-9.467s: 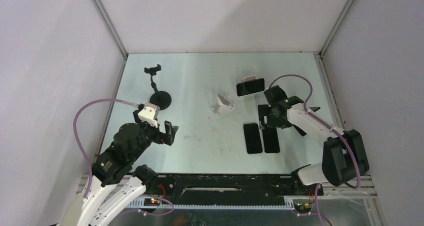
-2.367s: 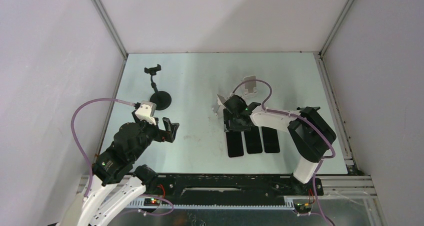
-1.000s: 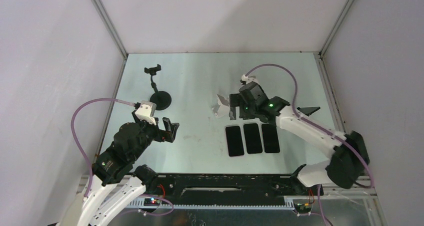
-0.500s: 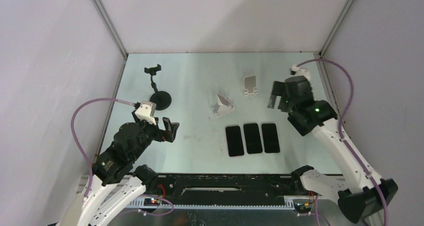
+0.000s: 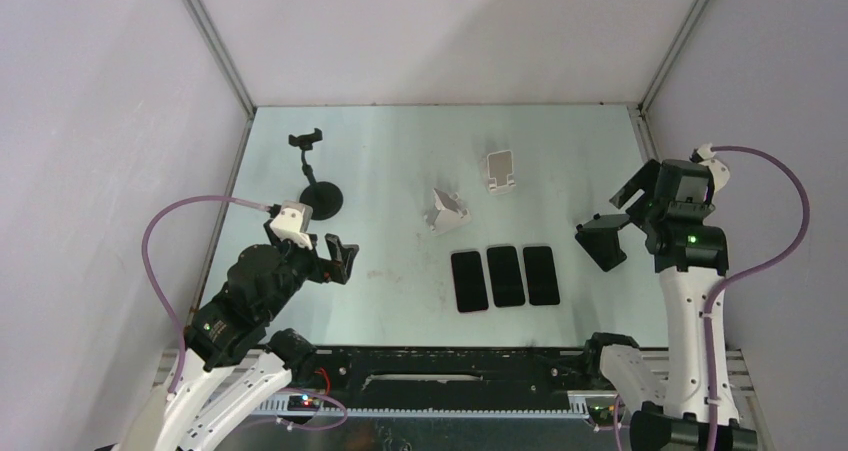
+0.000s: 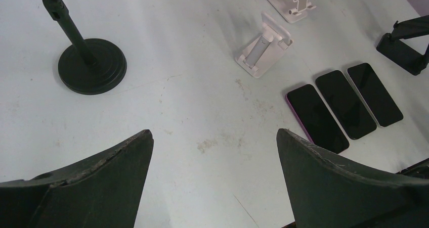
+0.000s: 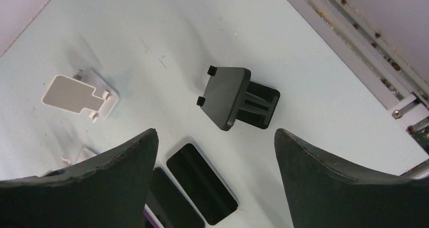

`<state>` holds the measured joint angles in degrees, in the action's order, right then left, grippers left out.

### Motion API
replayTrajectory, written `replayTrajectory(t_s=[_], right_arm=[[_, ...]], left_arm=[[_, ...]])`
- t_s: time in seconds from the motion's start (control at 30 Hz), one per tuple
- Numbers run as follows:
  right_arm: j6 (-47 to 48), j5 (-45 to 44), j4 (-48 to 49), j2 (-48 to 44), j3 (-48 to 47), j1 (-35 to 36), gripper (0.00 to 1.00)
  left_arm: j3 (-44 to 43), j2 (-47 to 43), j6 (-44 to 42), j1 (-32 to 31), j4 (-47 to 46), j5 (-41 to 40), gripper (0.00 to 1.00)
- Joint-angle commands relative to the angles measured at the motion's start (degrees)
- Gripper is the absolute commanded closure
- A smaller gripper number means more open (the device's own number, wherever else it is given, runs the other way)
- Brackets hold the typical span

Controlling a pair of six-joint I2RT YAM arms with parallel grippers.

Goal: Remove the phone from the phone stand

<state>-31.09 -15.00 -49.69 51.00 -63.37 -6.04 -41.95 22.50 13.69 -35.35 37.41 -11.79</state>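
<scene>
Three black phones lie flat side by side on the table: left (image 5: 469, 280), middle (image 5: 506, 275), right (image 5: 541, 274). They also show in the left wrist view (image 6: 346, 103) and the right wrist view (image 7: 201, 190). The white phone stand (image 5: 500, 170) at the back holds nothing; it also shows in the right wrist view (image 7: 81, 95). My right gripper (image 5: 640, 203) is open and empty, raised at the right side above a black wedge stand (image 5: 603, 241). My left gripper (image 5: 338, 261) is open and empty above the table at the left.
A folded white stand (image 5: 447, 211) sits left of the phones. A black gooseneck stand with a round base (image 5: 322, 199) and an empty clamp (image 5: 306, 139) stands at the back left. The black wedge stand (image 7: 230, 96) holds nothing. Enclosure walls and rails border the table.
My right arm has laid the phone from the white stand beside the other two, let go, and swung back to the right side. The left arm has not moved.
</scene>
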Motion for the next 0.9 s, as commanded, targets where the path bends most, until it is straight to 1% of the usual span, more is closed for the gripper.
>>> replayTrajectory(t_s=[0.0,0.1,0.3,0.67,0.87], right_arm=[[-3.11,3.08,1.42,1.67,0.65,-3.34,0.16],[-4.33,6.33,4.58,2.56,2.98,-6.44,0.22],[-7.03,13.51,9.51,6.22,6.73,-11.26,0.27],[-7.79,18.06,14.74,12.68,8.44,-14.29,0.40],[-8.17,19.09,15.75,14.88,8.45,-15.29,0.46]], left_arm=[[0.47,0.01,0.19,-0.32,-1.93,0.38,0.00],[0.47,0.00,0.19,-0.33,-1.93,0.50,0.00],[0.48,-0.17,0.19,-0.33,-1.89,0.38,0.00],[0.48,-0.09,0.19,-0.33,-2.04,0.50,0.00],[0.47,-0.23,0.19,-0.31,-2.02,0.62,0.00]])
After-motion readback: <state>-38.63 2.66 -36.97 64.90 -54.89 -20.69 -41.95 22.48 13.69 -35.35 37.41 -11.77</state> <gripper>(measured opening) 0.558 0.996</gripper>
